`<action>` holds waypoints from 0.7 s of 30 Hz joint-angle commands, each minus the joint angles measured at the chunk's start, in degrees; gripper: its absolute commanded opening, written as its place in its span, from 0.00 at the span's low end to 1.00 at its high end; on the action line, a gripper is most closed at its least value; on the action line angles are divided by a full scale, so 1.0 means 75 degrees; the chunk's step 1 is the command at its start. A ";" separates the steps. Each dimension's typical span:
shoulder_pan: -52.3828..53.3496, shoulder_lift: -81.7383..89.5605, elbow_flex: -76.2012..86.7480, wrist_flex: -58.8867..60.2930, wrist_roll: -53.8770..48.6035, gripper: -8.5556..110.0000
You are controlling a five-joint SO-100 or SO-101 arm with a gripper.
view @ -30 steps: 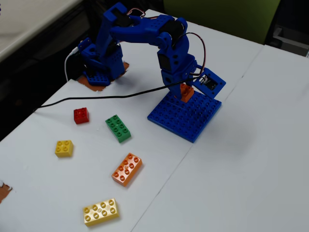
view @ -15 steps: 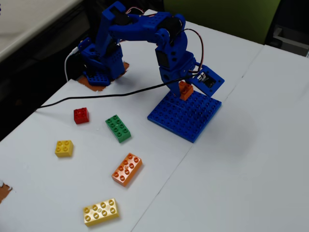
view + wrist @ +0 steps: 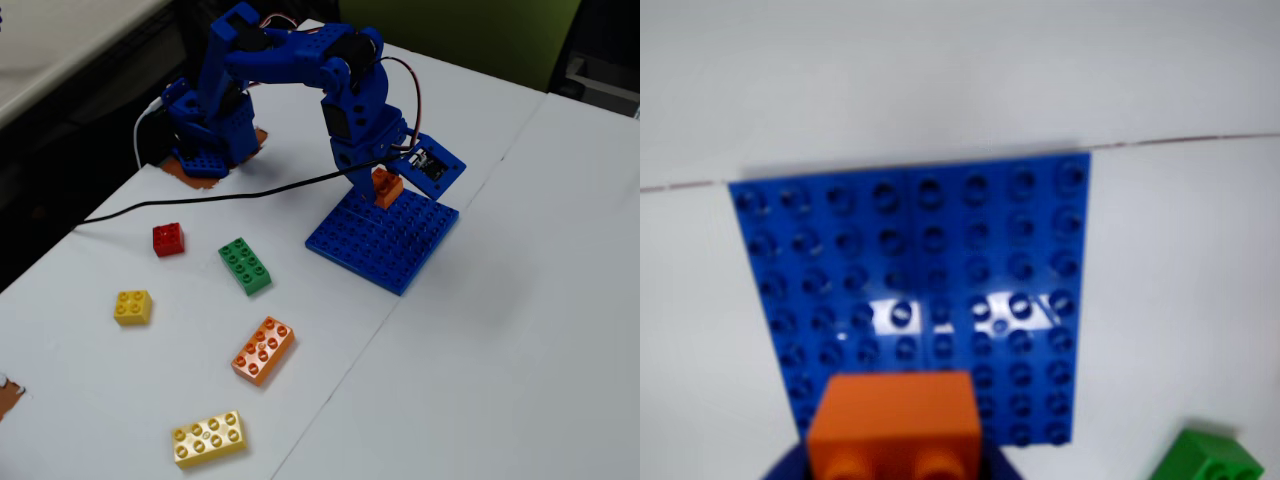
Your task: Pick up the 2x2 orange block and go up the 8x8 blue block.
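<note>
The tool [image 3: 385, 190] is clamped on the 2x2 orange block [image 3: 895, 420], light, hard and smooth, above the 8x8 blue block [image 3: 920, 290].

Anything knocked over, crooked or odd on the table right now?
Nothing stands out. The hand holds the 2x2 orange block over the 8x8 blue block, which lies flat; the loose bricks sit studs-up on the table.

light: bright, even | wrist view: soft blur, glare on 8x8 blue block [image 3: 940, 310] | shadows: faint
</note>
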 commanded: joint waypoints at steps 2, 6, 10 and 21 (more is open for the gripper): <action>-0.0047 0.0340 -0.0129 -0.0105 -0.0023 0.07; -0.0082 0.0328 -0.0129 -0.0141 -0.0117 0.08; -0.0117 0.0305 -0.0129 -0.0152 -0.0281 0.07; -0.0176 0.0281 -0.0094 -0.0059 -0.0363 0.07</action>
